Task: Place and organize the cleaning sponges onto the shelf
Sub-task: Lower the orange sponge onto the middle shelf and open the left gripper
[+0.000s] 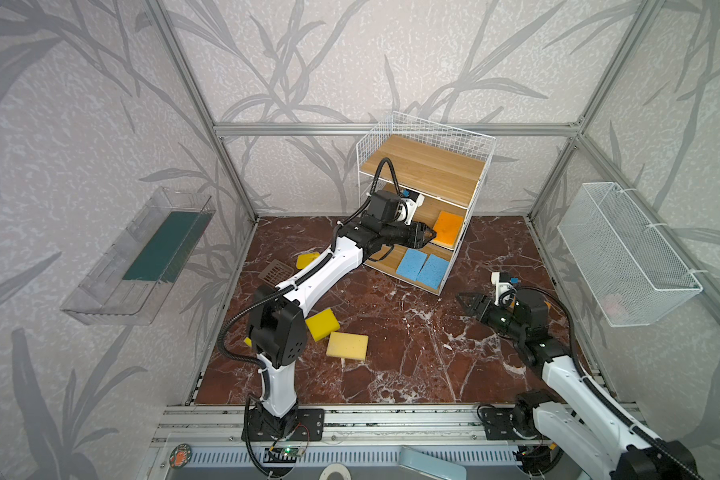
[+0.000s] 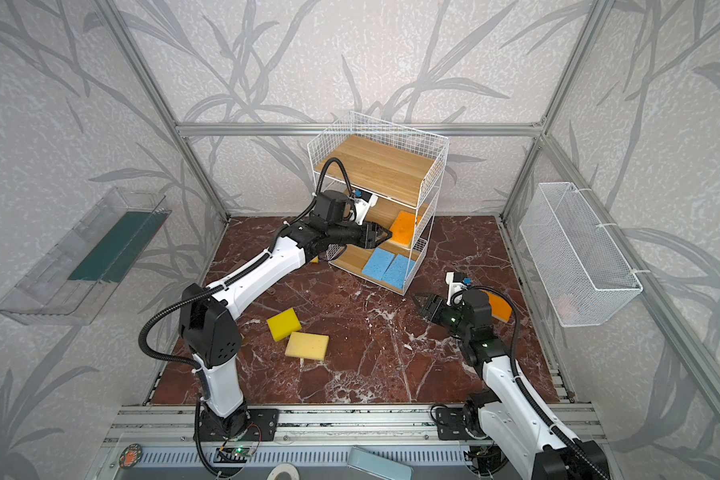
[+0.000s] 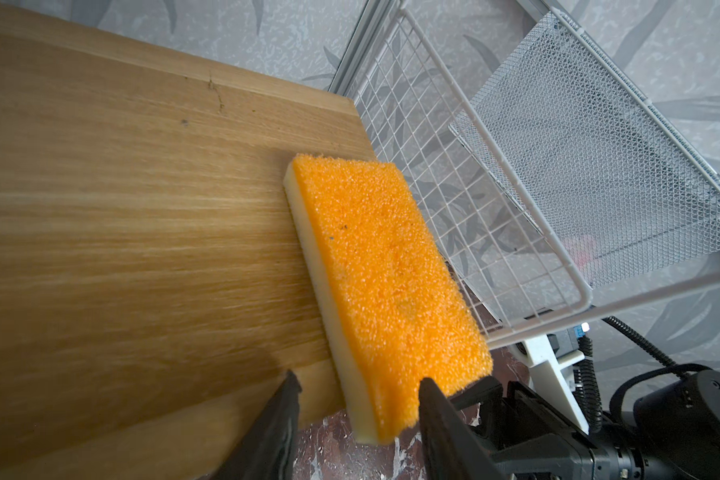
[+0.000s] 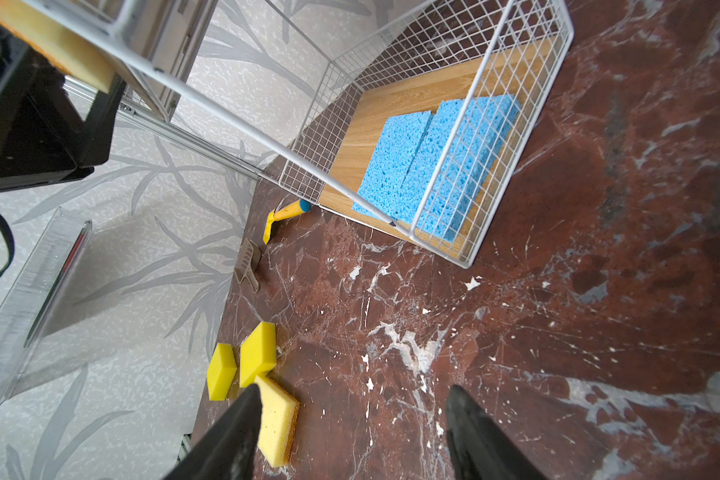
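Both top views high at the front, looking down over the whole counter (image 1: pixel 391 353) to the shelf (image 1: pixel 425 166), left wrist view close on its middle board (image 3: pixel 142 208), right wrist view low, facing its bottom tier (image 4: pixel 375 110).

Both arms are built the same way: long white plastic shells (image 1: pixel 333 266) between black joint housings (image 1: pixel 277 328), and the biggest housing has a group of small round holes. A black ribbed cable hose (image 1: pixel 222 341) goes along each arm, fixed with thin white ties. Each arm stands on a flat black base plate (image 1: pixel 312 424) with screws. At each wrist there is a white camera bracket (image 1: pixel 500 282) with a small blue part. The left gripper (image 1: pixel 429 236) and right gripper (image 1: pixel 463 301) have black fingers that narrow to a point. A small green light (image 2: pixel 452 320) shines on the right arm.
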Controlling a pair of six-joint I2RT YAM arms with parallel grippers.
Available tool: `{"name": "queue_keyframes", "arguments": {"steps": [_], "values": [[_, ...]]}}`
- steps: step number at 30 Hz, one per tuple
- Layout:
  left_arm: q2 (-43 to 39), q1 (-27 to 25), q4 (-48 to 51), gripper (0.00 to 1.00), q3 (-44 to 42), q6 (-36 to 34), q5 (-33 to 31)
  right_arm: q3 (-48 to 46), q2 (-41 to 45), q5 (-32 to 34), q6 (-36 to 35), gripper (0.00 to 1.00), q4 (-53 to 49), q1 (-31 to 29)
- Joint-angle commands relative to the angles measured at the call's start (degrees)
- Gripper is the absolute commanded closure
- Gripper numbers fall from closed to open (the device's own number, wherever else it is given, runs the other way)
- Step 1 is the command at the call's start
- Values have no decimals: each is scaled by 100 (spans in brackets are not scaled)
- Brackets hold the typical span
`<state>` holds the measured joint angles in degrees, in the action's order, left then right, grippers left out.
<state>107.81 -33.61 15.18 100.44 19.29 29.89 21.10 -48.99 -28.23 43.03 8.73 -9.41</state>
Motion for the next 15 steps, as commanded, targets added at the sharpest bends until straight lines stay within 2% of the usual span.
{"name": "queue_keyframes", "arguments": {"steps": [1,10,12,15], "values": [[-396,65,-307,51,-389,65,-401,-27,125,-68,-40,31,32,27],[-1285,54,-1401,56,-1798,232,-981,-36,127,-86,6,31,52,27],[-1352,40,-1515,63,-1944,289,-913,-43,119,-91,23,31,58,27],[-1350,-8,-1585,80,-2027,333,-801,-62,109,-95,53,31,94,27]]}}
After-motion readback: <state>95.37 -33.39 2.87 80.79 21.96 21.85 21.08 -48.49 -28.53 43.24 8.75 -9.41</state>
